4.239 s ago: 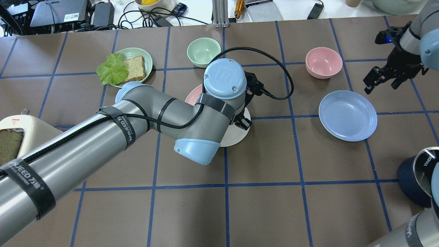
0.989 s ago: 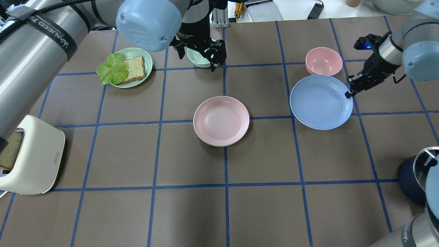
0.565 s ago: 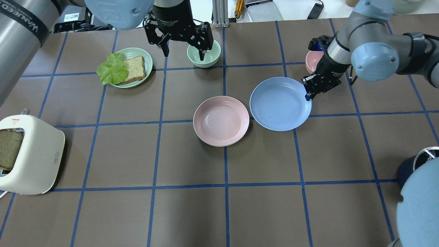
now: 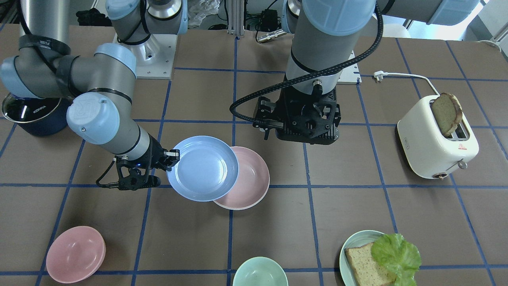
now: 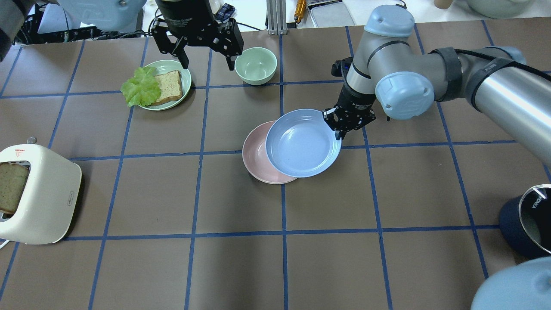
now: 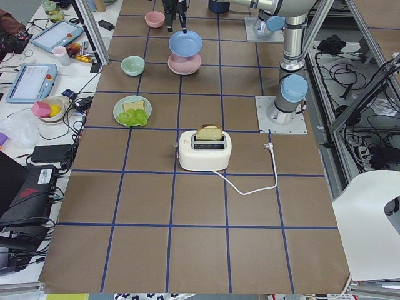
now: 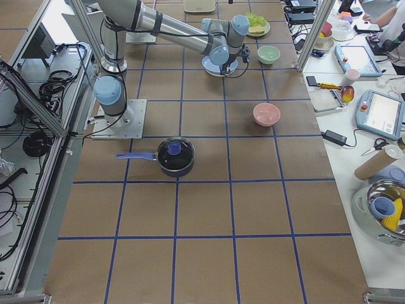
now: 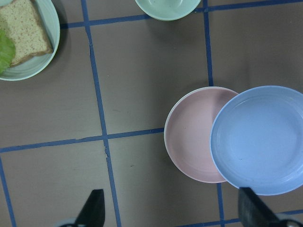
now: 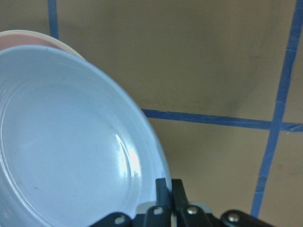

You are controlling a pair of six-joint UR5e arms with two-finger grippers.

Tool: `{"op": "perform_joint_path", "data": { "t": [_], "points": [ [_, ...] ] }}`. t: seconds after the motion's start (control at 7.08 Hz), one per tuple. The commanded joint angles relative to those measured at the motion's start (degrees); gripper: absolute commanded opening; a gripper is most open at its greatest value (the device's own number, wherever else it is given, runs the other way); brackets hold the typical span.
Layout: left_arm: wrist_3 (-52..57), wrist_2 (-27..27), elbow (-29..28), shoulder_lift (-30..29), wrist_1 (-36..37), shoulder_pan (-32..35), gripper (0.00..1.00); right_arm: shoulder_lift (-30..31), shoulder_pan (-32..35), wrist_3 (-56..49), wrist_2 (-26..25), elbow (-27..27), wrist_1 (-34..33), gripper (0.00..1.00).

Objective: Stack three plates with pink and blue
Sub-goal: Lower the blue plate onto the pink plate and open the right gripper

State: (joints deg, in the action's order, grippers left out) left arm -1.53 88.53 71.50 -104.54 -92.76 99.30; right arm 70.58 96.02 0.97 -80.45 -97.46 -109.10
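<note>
Right gripper [image 5: 338,129], pinching blue plate [image 5: 301,144] by the rim, is bringing it in from the right edge, now overlapping pink plate [image 5: 255,157].

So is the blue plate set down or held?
Held: right gripper clamps the blue plate at its rim, raised above the pink plate.

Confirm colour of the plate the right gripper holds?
Light blue; the plate shows best in the overhead view.

I see the light blue plate [image 5: 301,144], round and shallow, hanging by its rim from the right pincer [image 5: 339,130]. It overlaps half of the pale pink plate [image 5: 256,153], which lies upright mid-counter [image 5: 172,193]. The cream-white plate [image 5: 270,182] shows only as a thin edge underneath.
</note>
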Motion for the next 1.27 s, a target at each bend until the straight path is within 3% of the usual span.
{"op": "perform_joint_path", "data": {
  "t": [0.0,0.14,0.42,0.57,0.85,1.13],
  "points": [
    [7.8,-3.3,4.8,3.9,0.0,-3.4,1.00,-3.6,4.8,4.3,-0.8,0.3,-5.6,0.00],
    [13.0,-3.2,6.9,5.9,0.6,-4.1,1.00,-4.7,5.6,4.9,-2.1,0.0,-6.6,0.00],
    [13.5,-3.7,8.0,7.8,0.7,-6.2,1.00,-6.5,6.5,5.2,-2.4,0.8,-7.4,0.00],
    [13.1,-3.7,8.6,7.9,0.6,-6.2,1.00,-6.0,5.9,5.1,-4.7,1.0,-7.3,0.99],
    [13.9,-3.0,10.0,9.6,1.0,-6.4,1.00,-4.0,4.4,4.8,-6.1,5.2,-3.5,1.00],
    [19.5,0.2,10.4,10.7,0.6,-6.3,1.00,0.6,1.1,4.0,-6.1,11.4,5.7,1.00]
  ]
}}
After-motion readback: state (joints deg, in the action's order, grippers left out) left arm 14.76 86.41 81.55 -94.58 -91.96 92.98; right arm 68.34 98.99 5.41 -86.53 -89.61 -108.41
